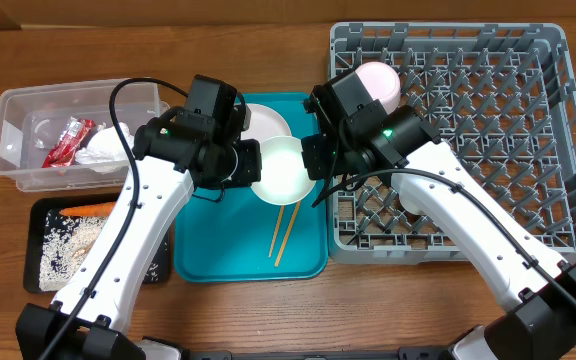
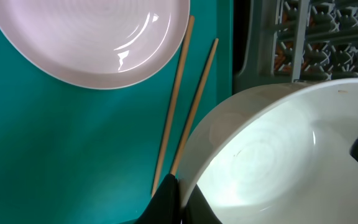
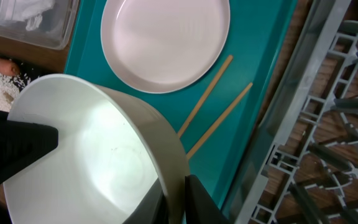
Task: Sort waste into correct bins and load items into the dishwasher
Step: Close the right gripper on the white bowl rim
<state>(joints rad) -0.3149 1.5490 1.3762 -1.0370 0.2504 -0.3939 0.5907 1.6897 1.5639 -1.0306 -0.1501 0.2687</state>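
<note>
A white bowl (image 1: 284, 172) hangs over the teal tray (image 1: 208, 250), held from both sides. My left gripper (image 1: 247, 165) is shut on its left rim; in the left wrist view the fingers (image 2: 166, 200) pinch the bowl (image 2: 278, 155) wall. On the opposite rim my right gripper (image 1: 314, 166) is shut, its pads (image 3: 197, 199) squeezing the bowl (image 3: 92, 149) edge. A pale-pink plate (image 1: 266, 122) and two wooden chopsticks (image 1: 286, 232) lie on the tray. The grey dish rack (image 1: 488, 150) stands to the right with a pink bowl (image 1: 378, 85) in its far-left corner.
The clear tub (image 1: 28, 150) at far left holds a red wrapper (image 1: 66, 142) and a white wad (image 1: 103, 150). In front of it, the black tray (image 1: 48, 290) holds a carrot (image 1: 88, 209) and rice crumbs (image 1: 68, 245). The rack's near wall (image 3: 291, 124) runs beside the teal tray.
</note>
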